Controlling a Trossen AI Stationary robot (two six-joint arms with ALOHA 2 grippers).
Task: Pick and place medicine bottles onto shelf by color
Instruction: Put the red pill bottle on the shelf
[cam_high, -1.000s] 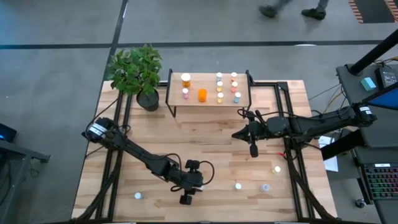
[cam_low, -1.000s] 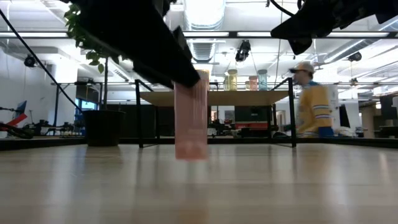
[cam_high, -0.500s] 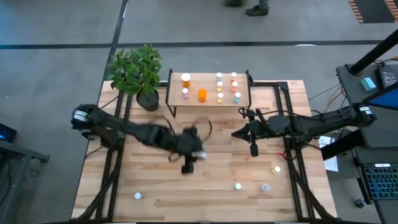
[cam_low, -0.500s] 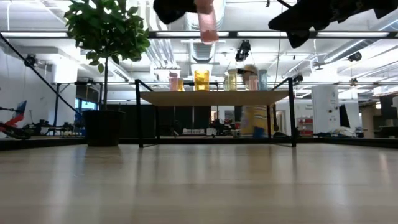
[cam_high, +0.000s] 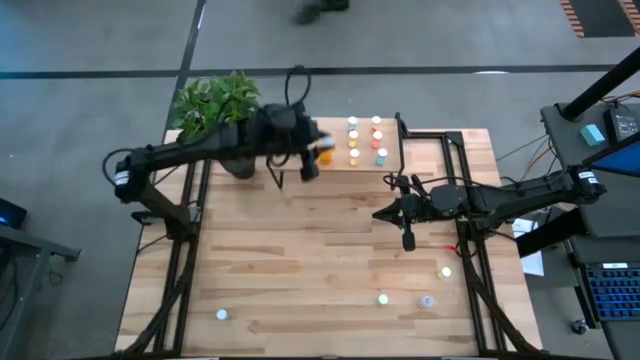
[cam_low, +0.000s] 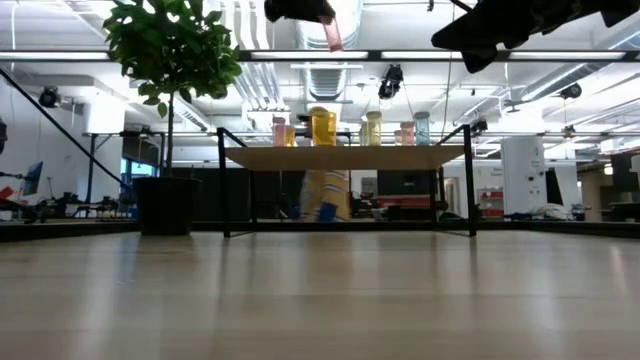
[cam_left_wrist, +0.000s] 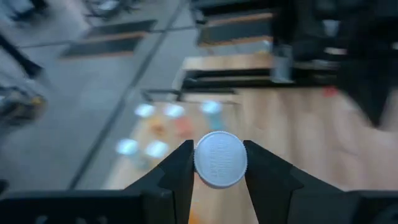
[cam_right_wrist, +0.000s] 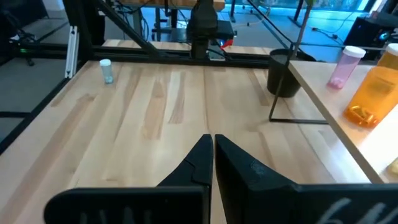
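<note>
Your left gripper (cam_left_wrist: 219, 163) is up above the left part of the shelf (cam_high: 362, 165), fingers clamped on a pink medicine bottle (cam_low: 332, 33); in the left wrist view its pale cap (cam_left_wrist: 220, 159) sits squarely between the two fingers (cam_left_wrist: 179, 171), and in the low view the pink body hangs clear above the shelf top. The shelf stands at the far edge of the table (cam_high: 330, 270), beside a potted plant (cam_high: 215, 112). On it you have a larger orange bottle (cam_low: 323, 127) and a pink one (cam_low: 279, 130) toward the left, with a cluster of small bottles (cam_high: 365, 140) with pale caps toward the right. Your right gripper (cam_high: 379, 216) waits over the table's right half, near the shelf's right end, fingers pressed together and empty. Loose bottles remain on the near part of the table: one at the near left (cam_high: 221, 314), and three at the near right, (cam_high: 383, 298), (cam_high: 427, 301) and (cam_high: 446, 271). A blurred person (cam_low: 322, 195) shows behind the shelf in the low view.
</note>
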